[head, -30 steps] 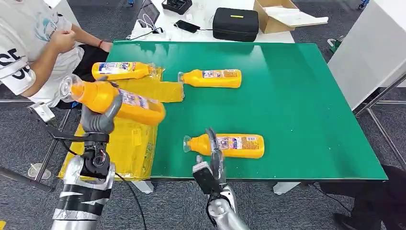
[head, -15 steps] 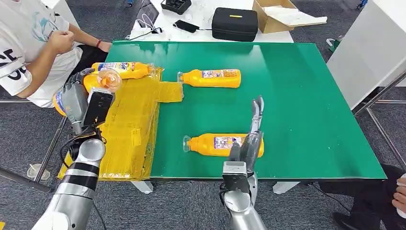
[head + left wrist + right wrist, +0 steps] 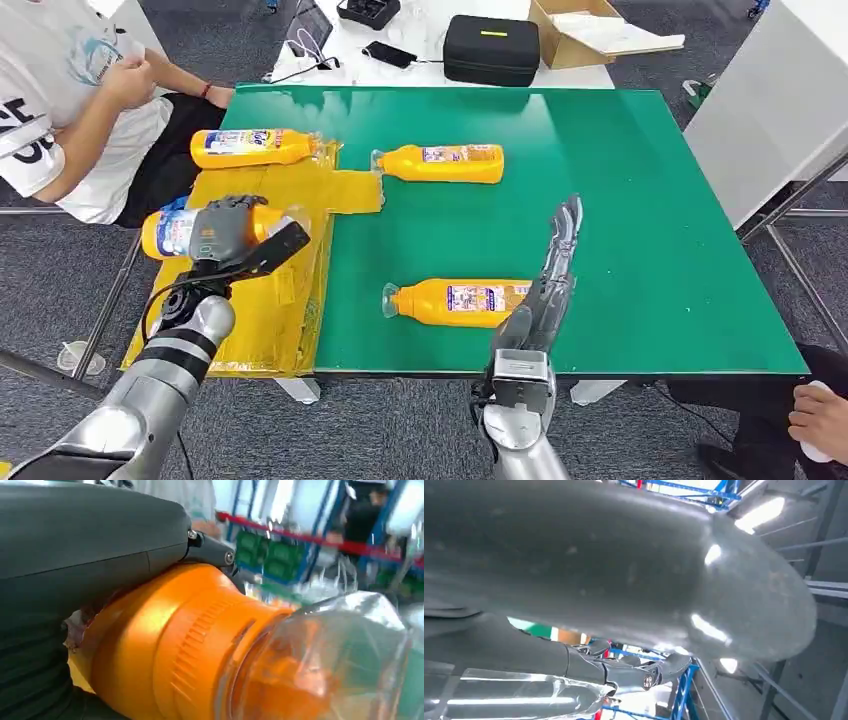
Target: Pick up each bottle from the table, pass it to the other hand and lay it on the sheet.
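One bottle [image 3: 255, 146] already lying on the yellow sheet [image 3: 262, 262] beyond the left hand [image 3: 228, 232], which grips a second bottle [image 3: 172, 231] low over it, right hand [image 3: 548, 290] empty, fingers straight, over the nearest bottle [image 3: 465, 303], farther bottle [image 3: 440, 163] untouched.

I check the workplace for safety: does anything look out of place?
Yes. The yellow sheet reaches the green table's left edge, and the bottle in the left hand has its base end out past that edge.

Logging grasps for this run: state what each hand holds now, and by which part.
The left hand grips an orange bottle around its body, over the yellow sheet. The right hand holds nothing, fingers extended.
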Available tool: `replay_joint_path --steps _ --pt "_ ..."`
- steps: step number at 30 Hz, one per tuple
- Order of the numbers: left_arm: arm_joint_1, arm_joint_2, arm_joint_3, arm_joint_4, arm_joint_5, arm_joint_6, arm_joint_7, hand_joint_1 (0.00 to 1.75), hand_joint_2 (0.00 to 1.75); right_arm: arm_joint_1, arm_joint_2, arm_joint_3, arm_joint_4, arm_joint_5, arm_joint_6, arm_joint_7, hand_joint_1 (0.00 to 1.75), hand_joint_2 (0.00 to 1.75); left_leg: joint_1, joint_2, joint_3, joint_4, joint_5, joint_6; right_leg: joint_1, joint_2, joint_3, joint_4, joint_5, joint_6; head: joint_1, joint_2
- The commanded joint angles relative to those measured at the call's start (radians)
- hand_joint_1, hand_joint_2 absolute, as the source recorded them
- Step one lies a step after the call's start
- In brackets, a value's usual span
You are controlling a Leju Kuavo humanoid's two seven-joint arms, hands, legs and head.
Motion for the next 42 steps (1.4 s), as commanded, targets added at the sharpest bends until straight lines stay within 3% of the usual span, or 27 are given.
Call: replay_joint_path --steps 1,3,4,17,18,19,21,25,29,30,37,39,42 --pt "-0.061 0.056 -0.085 0.161 -0.034 -0.070 0.014 1.75 1.75 -0.036 -0.055 0.034 0.066 -0.021 0.015 0.003 0.00 0.00 0.000 0.002 0.004 0.000 -0.001 0.001 0.001 0.001 0.004 -0.001 0.000 -0.001 0.000 0.000" --pt "-0.063 0.055 -0.085 0.172 -0.033 -0.090 0.013 1.75 1.75 -0.034 -0.058 0.036 0.070 -0.026 0.017 0.003 0.00 0.00 0.000 0.002 0.004 0.000 -0.002 0.001 0.001 0.000 0.004 -0.001 -0.001 -0.001 0.000 0.000" --pt "-0.061 0.057 -0.082 0.180 -0.030 -0.115 0.013 1.75 1.75 -0.038 -0.057 0.036 0.078 -0.034 0.027 0.003 0.00 1.75 0.001 0.002 0.003 0.000 -0.001 0.001 0.001 0.001 0.003 -0.001 0.000 -0.001 0.000 0.000" --pt "0.018 0.061 -0.086 0.216 -0.027 -0.207 0.000 1.75 1.75 -0.053 -0.043 0.030 0.168 -0.056 0.068 0.003 0.00 1.75 0.000 0.004 0.007 -0.002 -0.002 0.001 0.000 0.003 0.006 -0.002 -0.001 -0.001 0.000 0.000" --pt "0.019 0.061 -0.080 0.215 -0.019 -0.217 -0.002 1.29 1.75 -0.054 -0.042 0.030 0.172 -0.056 0.072 0.003 0.00 1.75 0.000 0.003 0.005 -0.001 -0.001 0.001 0.000 0.002 0.004 -0.001 0.000 -0.001 0.000 0.000" --pt "0.022 0.062 -0.081 0.214 -0.019 -0.223 -0.003 0.63 1.75 -0.054 -0.041 0.029 0.180 -0.054 0.076 0.003 0.00 1.75 0.000 0.002 0.005 -0.002 -0.001 0.001 0.000 0.002 0.005 -0.001 0.000 -0.001 0.000 0.000" --pt "0.033 0.061 -0.070 0.212 -0.004 -0.240 -0.013 0.02 1.75 -0.056 -0.036 0.026 0.190 -0.059 0.086 0.003 0.00 1.75 0.000 0.002 0.005 -0.002 -0.001 0.001 0.000 0.002 0.005 -0.001 0.000 -0.001 0.000 0.000" --pt "0.038 0.062 -0.063 0.212 0.005 -0.247 -0.018 0.00 1.75 -0.058 -0.034 0.026 0.199 -0.057 0.088 0.003 0.00 1.75 0.000 0.005 0.012 -0.003 -0.003 0.001 0.001 0.004 0.011 -0.004 -0.001 -0.002 0.000 0.000" --pt "0.042 0.065 -0.048 0.207 0.027 -0.270 -0.038 0.00 1.75 -0.061 -0.034 0.025 0.206 -0.057 0.091 0.003 0.00 1.75 0.000 0.002 0.007 -0.002 -0.001 0.001 0.000 0.002 0.007 -0.001 -0.001 -0.001 0.000 0.000" --pt "0.043 0.066 -0.042 0.205 0.037 -0.280 -0.048 0.00 0.00 -0.061 -0.033 0.024 0.207 -0.059 0.092 0.003 0.00 1.75 0.000 0.003 0.010 -0.002 -0.002 0.001 0.001 0.003 0.010 -0.002 -0.001 -0.002 0.000 0.000" --pt "0.064 0.126 0.029 0.166 0.213 -0.537 -0.254 0.00 0.00 -0.088 -0.042 0.036 0.255 -0.065 0.094 0.003 0.00 1.75 0.000 0.003 0.008 -0.002 -0.002 0.001 0.000 0.003 0.009 -0.002 0.000 -0.001 0.000 0.000" --pt "0.065 0.128 0.030 0.162 0.218 -0.542 -0.263 0.00 0.00 -0.090 -0.042 0.035 0.262 -0.064 0.093 0.003 0.00 1.75 0.000 0.004 0.010 -0.002 -0.001 0.000 0.000 0.003 0.010 -0.002 0.000 -0.002 0.000 0.000" --pt "0.097 0.148 0.057 0.113 0.333 -0.602 -0.328 0.00 0.00 -0.141 -0.044 -0.010 0.403 0.011 0.131 0.042 0.00 1.75 0.000 0.004 0.015 -0.004 -0.001 0.000 0.001 0.003 0.014 -0.003 0.001 -0.002 0.000 0.000"
